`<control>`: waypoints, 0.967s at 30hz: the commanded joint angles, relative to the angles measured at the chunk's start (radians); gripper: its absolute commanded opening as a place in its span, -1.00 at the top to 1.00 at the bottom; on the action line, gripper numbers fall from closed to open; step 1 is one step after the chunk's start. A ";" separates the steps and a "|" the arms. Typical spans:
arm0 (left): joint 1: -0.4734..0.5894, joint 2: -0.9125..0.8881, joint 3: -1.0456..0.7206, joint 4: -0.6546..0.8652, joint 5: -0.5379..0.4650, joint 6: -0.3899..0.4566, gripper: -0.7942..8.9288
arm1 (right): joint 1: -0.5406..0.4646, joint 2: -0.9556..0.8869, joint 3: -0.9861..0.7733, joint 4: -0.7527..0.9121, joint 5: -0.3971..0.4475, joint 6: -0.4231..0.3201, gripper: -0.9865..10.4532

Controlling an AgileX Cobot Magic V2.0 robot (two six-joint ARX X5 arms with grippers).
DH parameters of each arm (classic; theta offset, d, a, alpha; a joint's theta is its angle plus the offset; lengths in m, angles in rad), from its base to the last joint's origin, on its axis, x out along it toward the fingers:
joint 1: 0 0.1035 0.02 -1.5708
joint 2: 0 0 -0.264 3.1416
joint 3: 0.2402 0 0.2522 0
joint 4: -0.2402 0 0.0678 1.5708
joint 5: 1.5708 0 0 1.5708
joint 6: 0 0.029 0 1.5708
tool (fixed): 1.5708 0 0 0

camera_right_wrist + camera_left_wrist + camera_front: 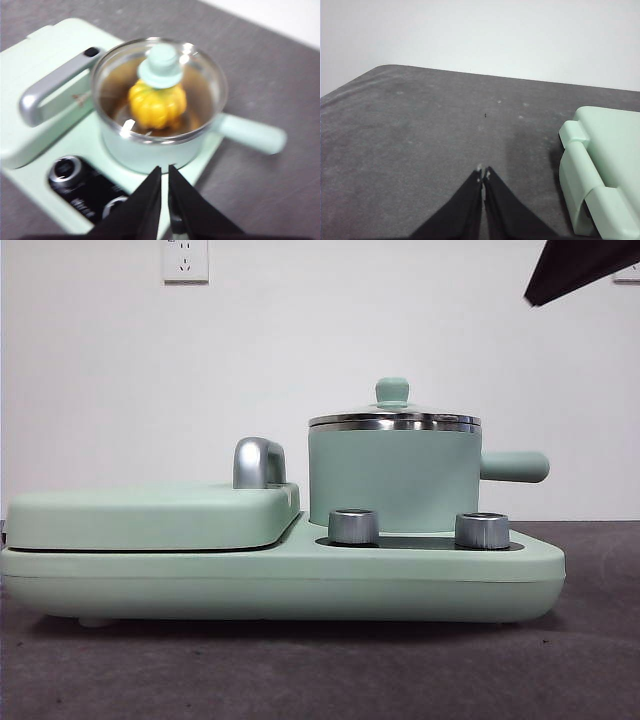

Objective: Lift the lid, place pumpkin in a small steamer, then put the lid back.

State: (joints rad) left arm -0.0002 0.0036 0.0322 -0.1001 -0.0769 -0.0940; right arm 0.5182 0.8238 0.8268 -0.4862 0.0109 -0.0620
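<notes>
While the pumpkin sat inside the small steamer, the lid rested squarely on the pot's rim. The steamer stood on the mint-green base, behind two silver knobs, beside the flat cover. Above the pot the right gripper hung with jaws nearly together, empty. Over bare table the left gripper was closed, holding nothing.
</notes>
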 commanded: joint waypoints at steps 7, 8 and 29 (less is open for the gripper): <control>0.000 0.000 -0.020 0.016 -0.002 -0.002 0.82 | -0.217 -0.257 -0.358 0.412 0.023 -0.005 0.79; 0.000 0.000 -0.020 0.016 -0.002 -0.003 0.82 | -0.251 -0.311 -0.427 0.462 0.023 0.008 0.79; 0.000 0.000 -0.020 0.018 -0.002 -0.002 0.82 | -0.457 -0.820 -0.816 0.455 0.023 0.036 0.79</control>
State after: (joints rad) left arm -0.0002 0.0036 0.0322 -0.0967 -0.0769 -0.0940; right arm 0.0624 0.0051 0.0162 -0.0391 0.0311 -0.0437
